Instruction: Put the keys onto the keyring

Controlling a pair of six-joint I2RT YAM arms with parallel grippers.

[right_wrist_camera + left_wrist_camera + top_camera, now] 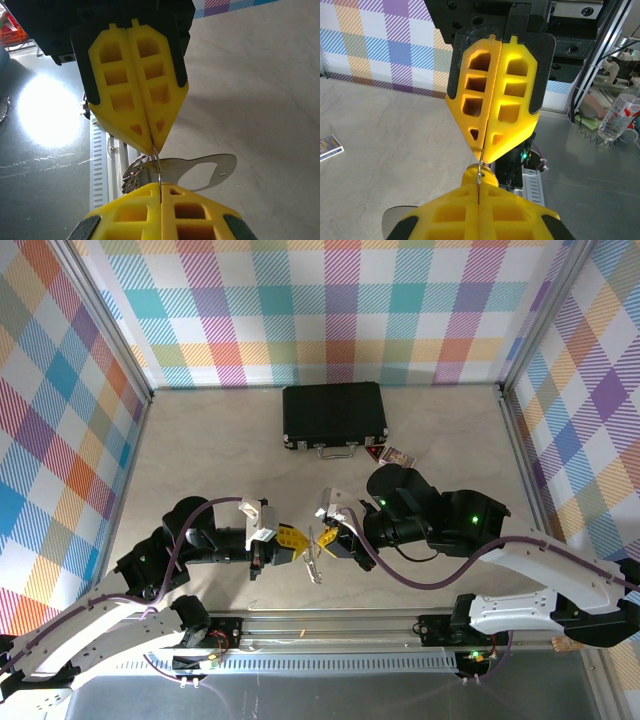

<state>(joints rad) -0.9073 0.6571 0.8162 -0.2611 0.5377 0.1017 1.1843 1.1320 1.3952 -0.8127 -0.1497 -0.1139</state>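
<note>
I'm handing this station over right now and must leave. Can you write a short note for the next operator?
Left gripper: shut, its tips pinching the keyring.
Right gripper: shut, tip to tip with the left, pinching the same ring.
The ring is held above the table near the arm bases; a flat silver tag hangs from it. Black case lies closed at the far side.
Done: ring lifted and gripped by both.
Left: I cannot tell whether any key is threaded; check before releasing.
</note>
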